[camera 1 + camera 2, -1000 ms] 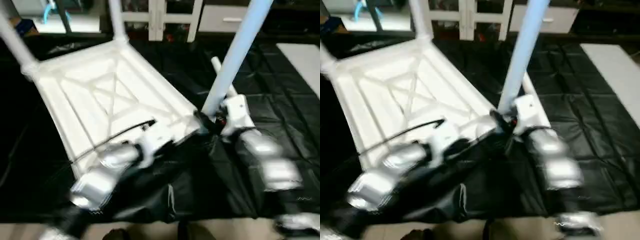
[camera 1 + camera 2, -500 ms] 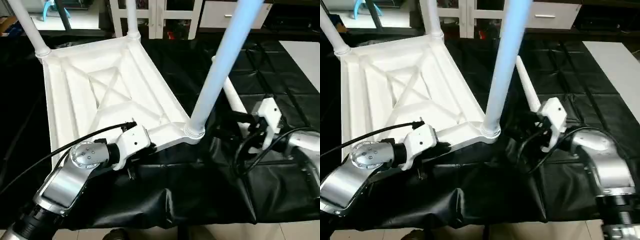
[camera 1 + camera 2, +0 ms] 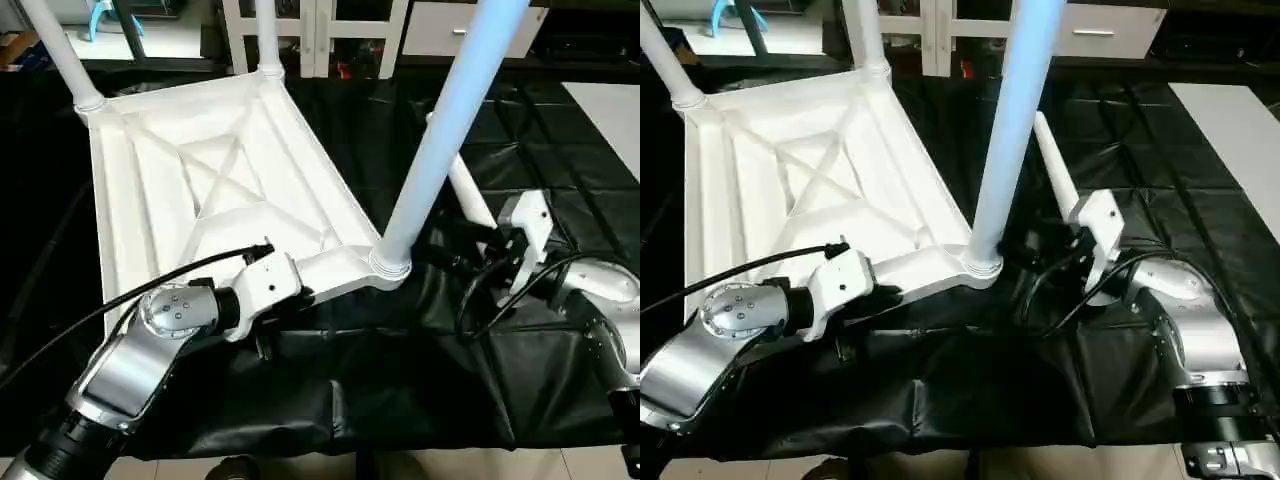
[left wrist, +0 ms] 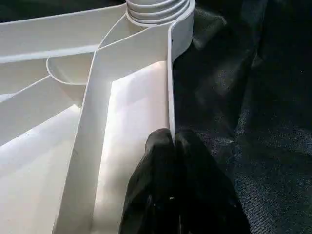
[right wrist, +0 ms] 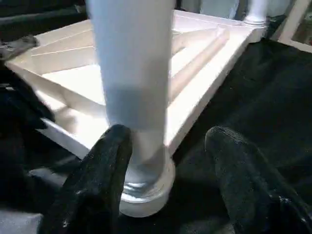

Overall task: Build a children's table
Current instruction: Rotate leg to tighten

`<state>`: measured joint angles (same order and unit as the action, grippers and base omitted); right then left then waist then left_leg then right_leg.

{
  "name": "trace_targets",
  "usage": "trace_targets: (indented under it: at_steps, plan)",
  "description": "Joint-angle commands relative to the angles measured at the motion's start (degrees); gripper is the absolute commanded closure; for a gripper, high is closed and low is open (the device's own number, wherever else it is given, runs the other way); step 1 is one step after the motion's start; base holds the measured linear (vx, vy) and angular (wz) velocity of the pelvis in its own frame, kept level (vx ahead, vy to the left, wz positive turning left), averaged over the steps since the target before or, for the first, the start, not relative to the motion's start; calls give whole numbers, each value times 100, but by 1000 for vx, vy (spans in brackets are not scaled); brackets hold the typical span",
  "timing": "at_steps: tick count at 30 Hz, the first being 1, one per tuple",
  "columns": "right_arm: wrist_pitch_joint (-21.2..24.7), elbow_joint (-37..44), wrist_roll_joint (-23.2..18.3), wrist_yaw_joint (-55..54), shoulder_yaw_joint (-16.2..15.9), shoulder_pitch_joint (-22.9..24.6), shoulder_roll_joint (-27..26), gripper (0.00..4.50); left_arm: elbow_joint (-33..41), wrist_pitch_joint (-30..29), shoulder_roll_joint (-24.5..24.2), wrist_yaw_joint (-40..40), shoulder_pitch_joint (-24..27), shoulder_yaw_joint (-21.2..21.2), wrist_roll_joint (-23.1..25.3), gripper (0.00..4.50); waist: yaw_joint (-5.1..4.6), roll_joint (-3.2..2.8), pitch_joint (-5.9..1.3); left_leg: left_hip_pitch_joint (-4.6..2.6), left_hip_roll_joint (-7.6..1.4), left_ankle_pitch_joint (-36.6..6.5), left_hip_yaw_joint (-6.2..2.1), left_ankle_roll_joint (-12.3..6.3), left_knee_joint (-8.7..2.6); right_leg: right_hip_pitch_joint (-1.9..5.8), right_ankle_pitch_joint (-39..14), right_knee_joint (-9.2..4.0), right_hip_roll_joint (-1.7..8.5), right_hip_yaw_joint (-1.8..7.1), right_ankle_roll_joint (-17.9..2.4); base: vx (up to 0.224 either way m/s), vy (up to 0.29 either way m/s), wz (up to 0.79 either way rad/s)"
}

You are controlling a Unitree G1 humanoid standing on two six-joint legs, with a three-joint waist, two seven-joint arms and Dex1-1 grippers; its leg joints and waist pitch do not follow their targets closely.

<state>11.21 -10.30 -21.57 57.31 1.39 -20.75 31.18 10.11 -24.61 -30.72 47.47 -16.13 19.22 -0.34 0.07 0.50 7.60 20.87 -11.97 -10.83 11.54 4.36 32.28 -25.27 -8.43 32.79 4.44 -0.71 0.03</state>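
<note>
On black cloth (image 3: 560,130): one tabletop (image 3: 200,190) (left end effector (image 4: 173,141) pinches rim), three legs (image 3: 440,130) upright, one loose; right end effector (image 5: 165,146) spread.

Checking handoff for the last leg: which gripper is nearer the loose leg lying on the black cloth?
Right. The right gripper sits open beside the loose leg, next to the standing leg. The left gripper is shut on the tabletop rim, farther off.

White X-ribbed tabletop (image 3: 215,190), white legs (image 3: 440,130), black table cover (image 3: 420,390)
</note>
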Motion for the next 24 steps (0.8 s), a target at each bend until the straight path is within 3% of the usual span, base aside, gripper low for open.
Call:
trace_targets:
  at_steps: [1,8,11,12,14,20,22,23,24]
  plan:
    - [182,32,-146,252,-3,-34,59,154,-292,-231,-104,160,262,335,109,450,34,11,-337,-43,-69,-869,6,-615,-313,327,-819,-262,152,106,-1574,0,0,0]
    - [222,42,-186,393,-125,-23,86,104,-296,-239,-76,130,259,328,116,450,40,24,-334,-44,-70,-898,3,-583,-308,313,-1016,-272,161,111,-1525,0,0,0]
    - [-127,-250,197,118,-157,-206,-9,68,-298,-236,-76,130,269,334,119,450,36,22,-339,-41,-70,-844,1,-577,-305,310,-975,-265,162,108,-1539,0,0,0]
    - [-265,-372,348,-4,-183,-283,-52,68,-306,-233,-73,133,262,336,119,450,32,-10,-328,-39,-61,-851,3,-546,-305,298,-1007,-271,161,104,-1554,0,0,0]
    - [-397,-626,550,-102,-306,-456,-162,68,-335,-219,-61,143,230,347,122,450,20,11,-331,-40,-49,-911,13,-525,-294,302,-1016,-268,152,104,-1550,0,0,0]
    - [-390,-908,548,-11,-474,-653,-357,68,-370,-223,-15,138,160,369,133,450,-18,19,-297,-25,-57,-1290,-26,-398,-338,289,-1708,-326,174,97,-1372,0,0,0]
    - [-420,-969,548,11,-486,-678,-382,68,-368,-229,-8,136,153,372,134,450,6,-4,-322,-78,-70,-1121,-2,-403,-317,263,-1321,-304,154,117,-1445,0,0,0]
    - [-496,-1166,578,95,-475,-757,-451,68,-355,-240,5,132,151,375,130,450,4,31,-331,-62,-71,-1044,4,-438,-311,275,-1173,-285,148,114,-1487,0,0,0]
    - [-500,-1175,581,98,-474,-761,-454,102,-354,-241,5,132,151,375,130,450,18,18,-331,-37,-64,-921,-1,-491,-309,292,-988,-255,150,107,-1554,0,0,0]
